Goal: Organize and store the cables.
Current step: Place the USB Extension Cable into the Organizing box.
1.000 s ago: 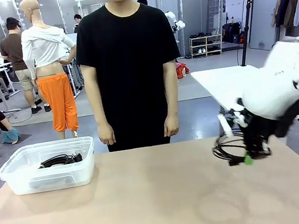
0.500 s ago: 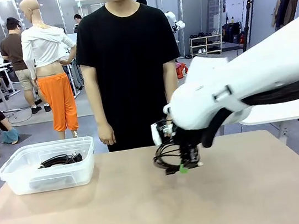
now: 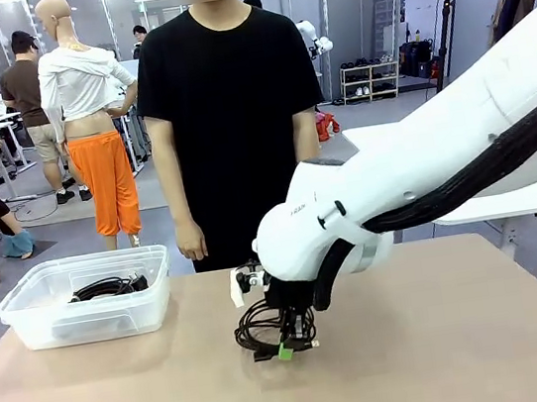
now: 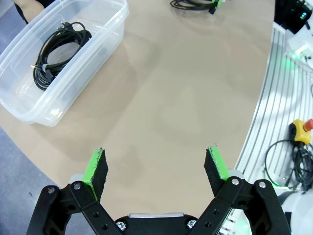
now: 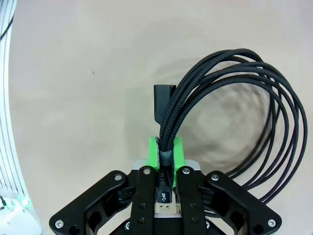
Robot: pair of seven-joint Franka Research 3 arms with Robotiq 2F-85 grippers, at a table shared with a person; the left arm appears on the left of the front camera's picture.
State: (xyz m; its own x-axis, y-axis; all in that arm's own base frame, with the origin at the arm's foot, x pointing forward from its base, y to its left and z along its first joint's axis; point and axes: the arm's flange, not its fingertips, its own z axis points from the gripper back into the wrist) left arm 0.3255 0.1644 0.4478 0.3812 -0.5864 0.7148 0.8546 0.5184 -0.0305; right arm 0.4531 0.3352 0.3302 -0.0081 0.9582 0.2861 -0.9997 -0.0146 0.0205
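At the left of the table, near its far edge, stood a clear plastic bin (image 3: pixel 88 304). A coiled black cable (image 3: pixel 108 286) already lay flat inside it; from the left wrist view that coil (image 4: pixel 57 52) filled much of the bin's floor and carried a pale band on one side. The left gripper (image 4: pixel 156 169) hung above bare tabletop on the robot's side of the bin, its jaws spread wide with nothing between them.

A person in a black shirt (image 3: pixel 232 116) stood at the far side of the table, arms down, hands away from the work.

Near the middle of the table, the right gripper (image 3: pixel 287 346) carried a second coiled cable (image 3: pixel 265 329), which hung low over the tabletop (image 3: pixel 450 355); whether it brushed the surface could not be told. In the right wrist view the jaws were clamped tight on the bundled end of that coil (image 5: pixel 230 117), with the loops fanning out to one side and a black plug (image 5: pixel 162 104) sticking up beside them.

By this evidence the step in hand was lowering the second cable to the tabletop, with the coil well short of the bin. The next move would call for releasing the coil so the loops lay on the tabletop.
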